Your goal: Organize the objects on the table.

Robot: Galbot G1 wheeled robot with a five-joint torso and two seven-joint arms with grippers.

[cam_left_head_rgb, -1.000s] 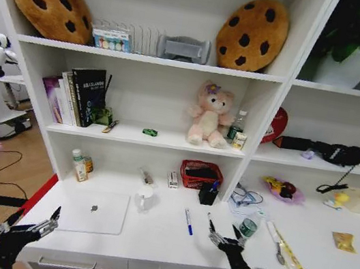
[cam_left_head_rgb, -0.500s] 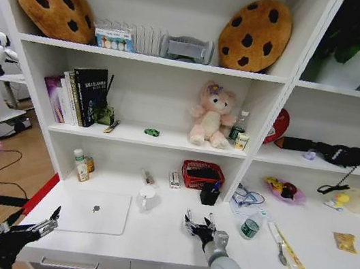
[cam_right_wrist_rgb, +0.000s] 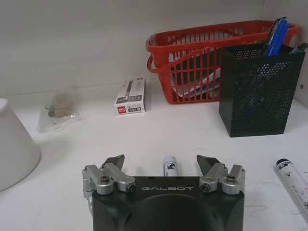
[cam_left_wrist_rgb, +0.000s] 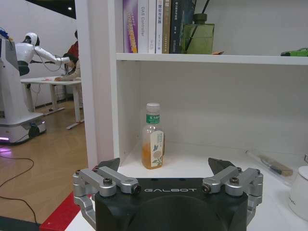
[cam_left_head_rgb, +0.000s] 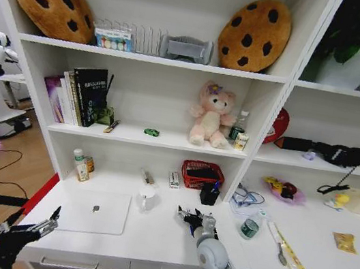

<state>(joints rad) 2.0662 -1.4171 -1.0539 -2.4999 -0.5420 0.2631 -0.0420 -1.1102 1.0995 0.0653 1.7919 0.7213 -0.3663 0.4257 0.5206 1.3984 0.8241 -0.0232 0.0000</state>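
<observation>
- White table (cam_left_head_rgb: pixel 162 242) top carries the task things; black mesh pen cup (cam_left_head_rgb: pixel 209 194) taken as landmark, standing toward the back of the table.
- Red basket (cam_left_head_rgb: pixel 201 175) sits just behind and beside the pen cup, nearly touching in the right wrist view. Blue pens stand upright in the cup.
- Right gripper (cam_left_head_rgb: pixel 193 217) hovers low over the table in front of the pen cup, fingers spread apart, nothing held.
- Right wrist view: a pen (cam_right_wrist_rgb: pixel 169 167) with a white cap end lies on the table between the two open fingertips; contact with the pads cannot be told.
- A second pen (cam_right_wrist_rgb: pixel 294 180) lies on the table in front of the pen cup, off to the side of the right gripper.
- Small white box (cam_right_wrist_rgb: pixel 131 95) with red label lies flat beside the basket, on the side away from the cup.
- White cup (cam_left_head_rgb: pixel 145 198) stands on the table, near the pen cup on the laptop side.
- Silver laptop (cam_left_head_rgb: pixel 93 211) lies closed and flat, well apart from the pen cup, toward the left end of the table.
- Green-topped can (cam_left_head_rgb: pixel 249 227) stands upright near the pen cup, on the side away from the laptop.
- Left gripper (cam_left_head_rgb: pixel 26 226) hangs off the table's left front corner, far from the pen cup, fingers apart and empty.
- Left wrist view: an orange drink bottle (cam_left_wrist_rgb: pixel 153 136) stands upright against the shelf's side panel.
</observation>
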